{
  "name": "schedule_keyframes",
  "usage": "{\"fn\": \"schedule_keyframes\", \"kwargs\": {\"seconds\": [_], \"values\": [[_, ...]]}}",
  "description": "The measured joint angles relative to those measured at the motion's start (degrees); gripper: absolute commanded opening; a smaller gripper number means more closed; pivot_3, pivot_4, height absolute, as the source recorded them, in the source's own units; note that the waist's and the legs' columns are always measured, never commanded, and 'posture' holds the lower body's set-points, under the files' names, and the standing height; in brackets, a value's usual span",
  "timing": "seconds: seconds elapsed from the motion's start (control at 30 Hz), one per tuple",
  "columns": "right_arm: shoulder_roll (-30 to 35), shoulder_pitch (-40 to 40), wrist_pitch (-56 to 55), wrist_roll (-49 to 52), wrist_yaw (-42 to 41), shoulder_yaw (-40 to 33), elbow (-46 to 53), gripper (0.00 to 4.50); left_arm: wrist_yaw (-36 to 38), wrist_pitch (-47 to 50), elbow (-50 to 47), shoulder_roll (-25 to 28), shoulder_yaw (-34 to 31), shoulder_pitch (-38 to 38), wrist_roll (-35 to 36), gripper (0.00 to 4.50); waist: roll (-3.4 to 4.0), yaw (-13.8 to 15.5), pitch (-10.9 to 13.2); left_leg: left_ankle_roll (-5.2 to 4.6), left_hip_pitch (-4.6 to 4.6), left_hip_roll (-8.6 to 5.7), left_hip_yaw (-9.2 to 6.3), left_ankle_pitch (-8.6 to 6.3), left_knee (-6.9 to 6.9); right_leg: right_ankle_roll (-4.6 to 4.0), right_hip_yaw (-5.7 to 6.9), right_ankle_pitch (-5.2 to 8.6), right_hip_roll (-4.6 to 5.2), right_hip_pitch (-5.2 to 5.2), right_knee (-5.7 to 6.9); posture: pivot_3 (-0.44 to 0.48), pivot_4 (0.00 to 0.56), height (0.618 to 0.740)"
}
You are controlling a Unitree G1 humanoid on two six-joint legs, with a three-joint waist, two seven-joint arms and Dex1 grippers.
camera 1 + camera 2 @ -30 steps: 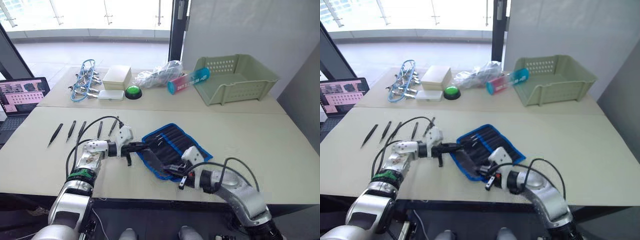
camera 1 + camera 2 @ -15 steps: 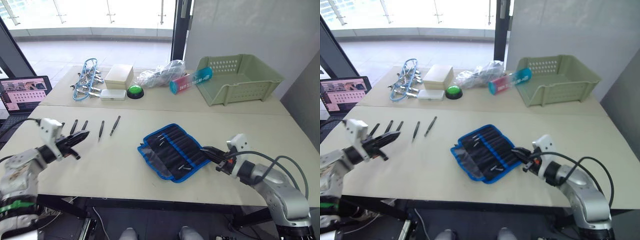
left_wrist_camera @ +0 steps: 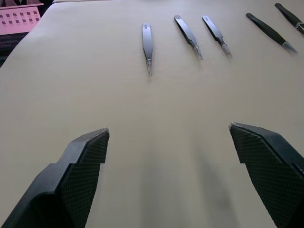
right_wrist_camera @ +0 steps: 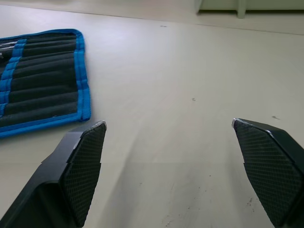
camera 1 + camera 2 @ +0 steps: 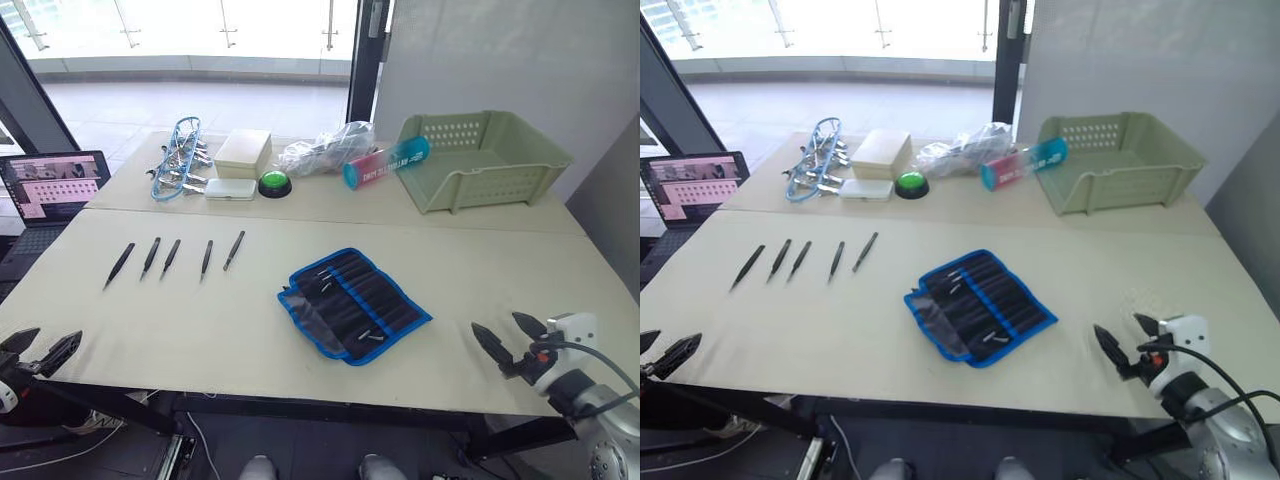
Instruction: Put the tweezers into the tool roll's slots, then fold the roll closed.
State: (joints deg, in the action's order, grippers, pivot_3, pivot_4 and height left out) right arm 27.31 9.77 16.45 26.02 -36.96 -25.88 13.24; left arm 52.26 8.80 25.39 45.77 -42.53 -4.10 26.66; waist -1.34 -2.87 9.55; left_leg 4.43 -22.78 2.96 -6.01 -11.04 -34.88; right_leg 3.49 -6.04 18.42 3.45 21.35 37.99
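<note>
Several slim black tweezers (image 5: 171, 257) lie in a row on the table's left half, each apart from the others; the left wrist view shows them (image 3: 148, 45) ahead of my fingers. The tool roll (image 5: 352, 303) lies unrolled near the middle, black with a blue edge, its slots (image 4: 42, 85) facing up. At the front left edge of the table, my left gripper (image 5: 38, 347) is open and holds nothing. My right gripper (image 5: 510, 335) is open and empty too, at the front right edge, to the right of the roll.
On the far table stand a green plastic basket (image 5: 480, 160), a pink-and-blue tube (image 5: 385, 162), a plastic bag (image 5: 325, 150), a green button (image 5: 272, 183), a white box (image 5: 245, 152) and a blue-wire bundle of clips (image 5: 178, 160). A laptop (image 5: 55, 185) sits far left.
Both arms have pulled back from the roll to the table's front corners. Both grippers went from shut to open. The roll and the tweezers have stayed where they were.
</note>
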Motion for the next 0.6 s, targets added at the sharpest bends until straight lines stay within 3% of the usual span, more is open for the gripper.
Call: {"fn": "schedule_keyframes", "kwargs": {"seconds": [0.2,0.3,0.6], "values": [[1.6,-4.8,3.8,2.5,-1.3,4.3,2.7,4.50,-2.7,3.3,-0.2,-0.2,1.2,2.4,0.7,4.46,0.02,-0.8,0.0,-0.01,0.06,0.00,0.00,0.00,0.03,-0.02,0.00,0.01,-0.01,0.00,0.08,0.000,0.150,0.740],[4.1,-9.9,9.0,6.7,-3.2,8.3,7.1,4.50,-4.1,4.9,2.7,0.2,2.5,7.3,0.6,4.46,0.01,-0.8,0.0,-0.01,0.05,0.00,-0.01,0.00,-0.01,-0.01,0.00,0.01,-0.02,-0.01,0.08,0.000,0.150,0.740],[8.2,-22.0,20.5,15.8,-10.5,21.4,14.2,4.50,-5.5,-2.3,27.8,3.7,13.4,28.7,-7.8,4.46,-0.16,-0.5,0.0,-0.01,-0.12,-0.02,-0.12,0.00,-0.01,-0.01,0.21,0.01,0.01,0.06,0.07,0.000,0.150,0.740]]}}
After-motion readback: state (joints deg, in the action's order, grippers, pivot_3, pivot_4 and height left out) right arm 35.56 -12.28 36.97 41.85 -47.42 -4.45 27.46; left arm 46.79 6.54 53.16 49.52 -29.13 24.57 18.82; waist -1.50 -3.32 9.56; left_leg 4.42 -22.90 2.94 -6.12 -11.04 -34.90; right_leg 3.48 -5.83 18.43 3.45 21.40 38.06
